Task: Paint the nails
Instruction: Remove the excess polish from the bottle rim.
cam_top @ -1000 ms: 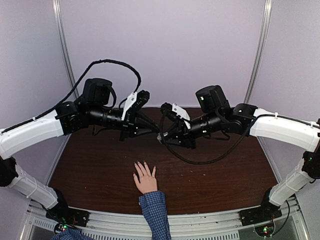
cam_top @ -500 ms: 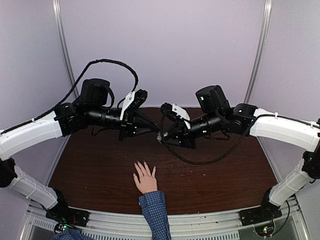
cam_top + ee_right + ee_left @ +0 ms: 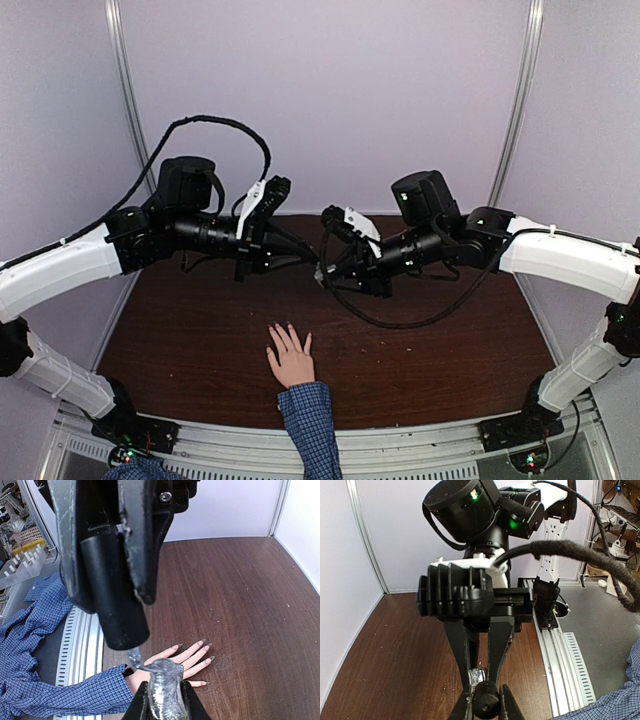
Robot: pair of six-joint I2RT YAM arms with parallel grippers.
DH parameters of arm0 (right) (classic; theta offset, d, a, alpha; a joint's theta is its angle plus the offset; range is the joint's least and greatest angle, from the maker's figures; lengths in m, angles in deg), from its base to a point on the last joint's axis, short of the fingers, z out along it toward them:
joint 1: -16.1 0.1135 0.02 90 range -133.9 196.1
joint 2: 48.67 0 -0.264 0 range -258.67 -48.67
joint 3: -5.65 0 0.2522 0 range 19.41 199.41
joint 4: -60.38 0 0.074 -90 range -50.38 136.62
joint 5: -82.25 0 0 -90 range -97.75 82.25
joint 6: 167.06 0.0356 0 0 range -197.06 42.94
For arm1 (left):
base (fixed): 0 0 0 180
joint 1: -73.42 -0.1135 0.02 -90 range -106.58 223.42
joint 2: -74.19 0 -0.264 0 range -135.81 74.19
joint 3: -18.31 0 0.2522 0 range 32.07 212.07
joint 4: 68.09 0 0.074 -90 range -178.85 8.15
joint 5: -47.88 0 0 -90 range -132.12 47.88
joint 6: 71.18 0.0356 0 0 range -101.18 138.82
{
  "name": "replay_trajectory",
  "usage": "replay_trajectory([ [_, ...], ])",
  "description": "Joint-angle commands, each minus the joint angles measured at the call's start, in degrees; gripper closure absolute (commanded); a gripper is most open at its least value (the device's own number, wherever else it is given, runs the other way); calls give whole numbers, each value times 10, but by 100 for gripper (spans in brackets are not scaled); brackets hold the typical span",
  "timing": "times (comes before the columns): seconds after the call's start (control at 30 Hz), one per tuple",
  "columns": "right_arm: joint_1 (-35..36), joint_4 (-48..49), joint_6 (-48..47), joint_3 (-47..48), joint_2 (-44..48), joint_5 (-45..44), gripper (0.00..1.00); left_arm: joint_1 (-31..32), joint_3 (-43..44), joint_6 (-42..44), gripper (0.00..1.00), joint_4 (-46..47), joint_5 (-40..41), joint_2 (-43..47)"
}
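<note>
A light-skinned hand with a blue checked cuff lies flat on the brown table, fingers spread. Its nails look long and pinkish. My right gripper is shut on a small glittery polish bottle and holds it in the air above the hand. My left gripper is shut on the black cap. The brush under the cap sits at the bottle's mouth. In the left wrist view the cap is between my fingers, the bottle just beyond.
A metal rail runs along the near table edge and also shows in the left wrist view. White walls close the back and sides. A black cable hangs under the right arm. The person's checked sleeve lies beyond the rail.
My left arm has drawn back a little to the left, taking the cap with it. The right arm and the hand have not moved.
</note>
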Motion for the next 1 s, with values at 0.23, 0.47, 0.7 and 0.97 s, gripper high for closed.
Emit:
replay_trajectory([
  [0.23,1,14,-8,0,10,7,100,-5,-2,-1,100,17,-4,8],
  [0.47,1,26,-11,-10,22,16,100,-6,-1,6,100,6,14,11],
  [0.7,1,32,-13,-17,30,27,100,-10,0,7,100,1,23,10],
  [0.97,1,34,-14,-19,33,24,100,-11,1,13,100,-8,22,10],
])
